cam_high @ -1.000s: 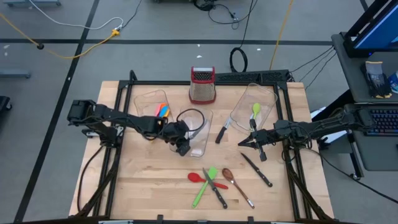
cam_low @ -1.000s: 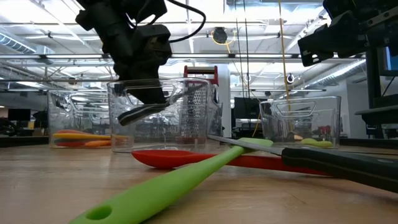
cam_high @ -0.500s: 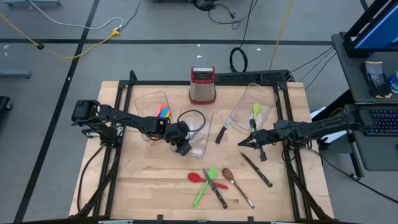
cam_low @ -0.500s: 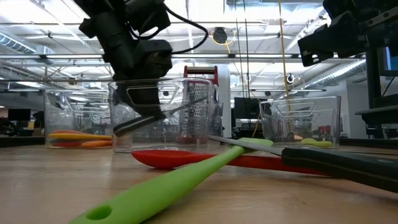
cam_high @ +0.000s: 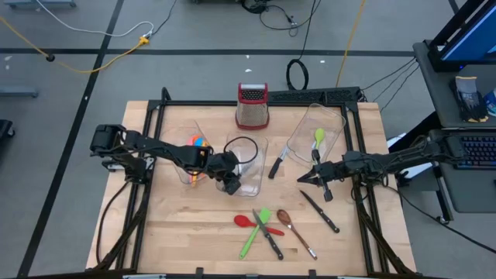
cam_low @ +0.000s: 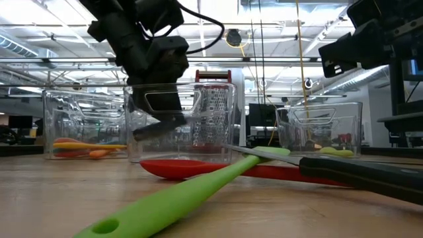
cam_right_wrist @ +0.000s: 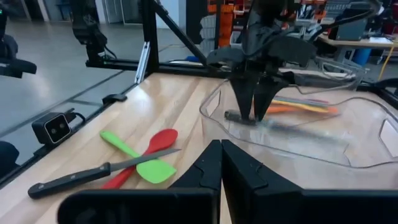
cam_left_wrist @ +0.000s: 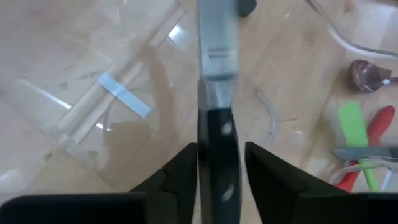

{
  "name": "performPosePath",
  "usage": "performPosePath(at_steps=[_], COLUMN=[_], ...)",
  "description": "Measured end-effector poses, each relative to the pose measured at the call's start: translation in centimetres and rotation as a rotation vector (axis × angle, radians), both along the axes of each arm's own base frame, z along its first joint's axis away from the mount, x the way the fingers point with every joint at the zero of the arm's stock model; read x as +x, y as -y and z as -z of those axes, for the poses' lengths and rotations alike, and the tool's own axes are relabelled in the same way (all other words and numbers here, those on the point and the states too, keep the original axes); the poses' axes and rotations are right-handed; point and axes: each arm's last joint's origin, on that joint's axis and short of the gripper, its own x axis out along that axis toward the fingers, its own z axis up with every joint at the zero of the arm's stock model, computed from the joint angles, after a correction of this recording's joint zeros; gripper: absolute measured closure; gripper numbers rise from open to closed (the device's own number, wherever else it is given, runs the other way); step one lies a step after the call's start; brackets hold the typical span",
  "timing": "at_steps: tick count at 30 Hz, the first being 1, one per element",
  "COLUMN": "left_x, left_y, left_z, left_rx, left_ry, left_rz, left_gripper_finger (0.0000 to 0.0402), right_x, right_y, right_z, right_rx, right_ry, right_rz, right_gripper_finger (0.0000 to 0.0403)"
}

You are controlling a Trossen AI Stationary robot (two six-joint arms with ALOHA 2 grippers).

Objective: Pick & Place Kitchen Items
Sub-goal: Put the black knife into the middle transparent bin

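One black-handled knife (cam_left_wrist: pixel 217 140) sits between the fingers of my left gripper (cam_high: pixel 230 184). The wrist view shows a thin strip of wood between the handle and one finger, so I read the jaws as spread slightly wider than the handle and not pinching it. The gripper hangs inside the middle clear bin (cam_high: pixel 263 155).

The knife's long axis runs straight out ahead of the gripper. The handle is nearest the fingertips and the blade points away, over the bin floor. In the low view the knife tilts just under the fingers, blade end higher.

My judgement is that the placement is all but made. The move that follows is a lift straight away from the handle, along the fingers' own line, so that neither finger drags the handle sideways.

The loose pile lies just beyond this gripper, outside the bin. It holds a red spoon (cam_high: pixel 245 221), a green spatula (cam_high: pixel 254 232), a second knife (cam_high: pixel 270 234) and a brown spoon (cam_high: pixel 285 218). The left arm is nearer to the red spoon and the green spatula.

My right gripper (cam_high: pixel 302 178) waits well apart from the left, fingers pressed together and holding nothing. Another black-handled knife (cam_high: pixel 319 211) lies just beside it, so that one I would leave to the right arm.
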Motion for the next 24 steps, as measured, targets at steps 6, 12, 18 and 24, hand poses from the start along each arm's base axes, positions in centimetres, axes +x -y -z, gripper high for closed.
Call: performPosePath(at_steps=[6, 12, 18, 24], left_x=[-0.3, -1.2, -2.3, -3.6], left_y=[0.0, 0.0, 0.5, 1.6], left_z=[-0.6, -2.7, -5.2, -7.8], left_rx=[-0.018, -0.022, -0.005, 0.018], left_ry=[0.017, 0.073, 0.161, 0.257], left_rz=[0.012, 0.014, 0.013, 0.041], left_gripper_finger=[0.0223, 0.0217, 0.0216, 0.0216], right_x=[0.0, 0.0, 0.0, 0.0], right_y=[0.0, 0.0, 0.0, -0.1], right_z=[-0.2, -0.3, -0.3, -0.6], right_rx=[0.004, 0.020, 0.023, 0.010], right_ry=[0.024, 0.027, 0.034, 0.070], right_rz=[-0.003, -0.002, -0.003, -0.043], right_gripper_finger=[0.0403, 0.0403, 0.0403, 0.0403])
